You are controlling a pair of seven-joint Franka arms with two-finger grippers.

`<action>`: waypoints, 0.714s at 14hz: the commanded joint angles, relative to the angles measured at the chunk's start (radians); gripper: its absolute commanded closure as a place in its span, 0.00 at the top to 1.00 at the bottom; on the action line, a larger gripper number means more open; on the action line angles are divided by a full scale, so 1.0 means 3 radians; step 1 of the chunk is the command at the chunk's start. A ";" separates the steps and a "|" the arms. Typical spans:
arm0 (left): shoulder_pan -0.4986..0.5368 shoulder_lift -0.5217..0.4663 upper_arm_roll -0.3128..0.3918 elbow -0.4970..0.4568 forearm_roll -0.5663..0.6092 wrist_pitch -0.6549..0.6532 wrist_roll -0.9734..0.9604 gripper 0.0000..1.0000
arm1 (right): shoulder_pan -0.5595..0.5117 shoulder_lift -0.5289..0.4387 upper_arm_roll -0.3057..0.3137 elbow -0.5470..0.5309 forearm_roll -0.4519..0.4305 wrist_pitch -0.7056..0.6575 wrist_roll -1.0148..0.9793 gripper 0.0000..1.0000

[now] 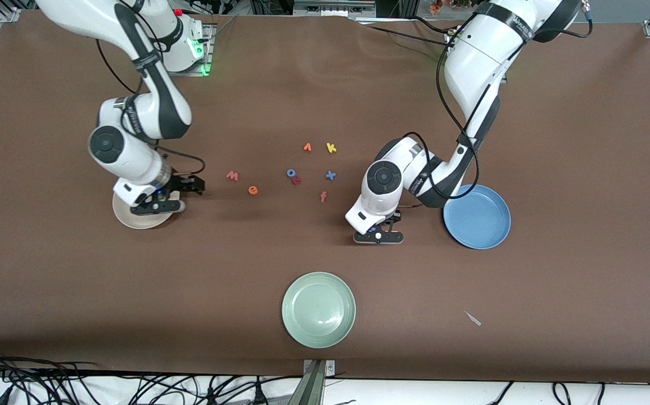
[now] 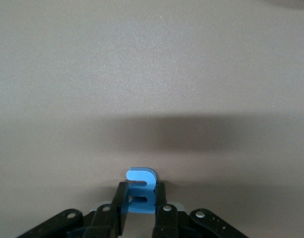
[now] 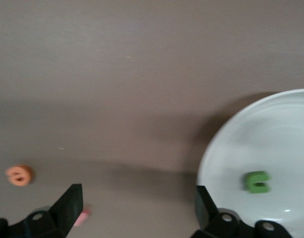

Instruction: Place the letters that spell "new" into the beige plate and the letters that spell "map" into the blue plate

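1. Pale green plate (image 1: 319,310): lowest on the table (image 1: 555,169), not wanted, clear of both arms.
2. Light-blue a (image 2: 141,191): pinched upright in the left end effector (image 1: 379,236), pressed together on it, low beside the blue plate (image 1: 477,217). Judged next: lift, carry over that rim, release.
3. Green n (image 3: 256,181): lies in the beige plate (image 3: 290,124) under the right end effector (image 3: 137,208), fingers spread, empty.
4. Orange e (image 1: 252,190), pink-red w (image 1: 233,176): near it, unobstructed, not yet collected.
5. Pink-red f (image 1: 323,196), yellow k (image 1: 331,148): decoys between the arms.
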 commanded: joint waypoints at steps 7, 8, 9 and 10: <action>0.0480 -0.0462 0.0009 0.0059 0.0111 -0.0708 0.0751 0.02 | 0.0501 0.0372 0.0209 0.0069 0.0058 0.0569 0.1136 1.00; 0.0613 -0.0503 0.0004 0.0053 0.0111 -0.0871 0.0975 0.02 | 0.0531 0.0418 0.0209 0.0059 0.0058 0.0636 0.1167 1.00; 0.0746 -0.0533 0.0004 0.0053 0.0111 -0.0989 0.1160 0.03 | 0.0567 0.0464 0.0209 0.0053 0.0058 0.0682 0.1172 1.00; 0.0849 -0.0579 -0.0001 0.0003 0.0111 -0.1087 0.1329 0.04 | 0.0603 0.0490 0.0209 0.0053 0.0058 0.0713 0.1213 1.00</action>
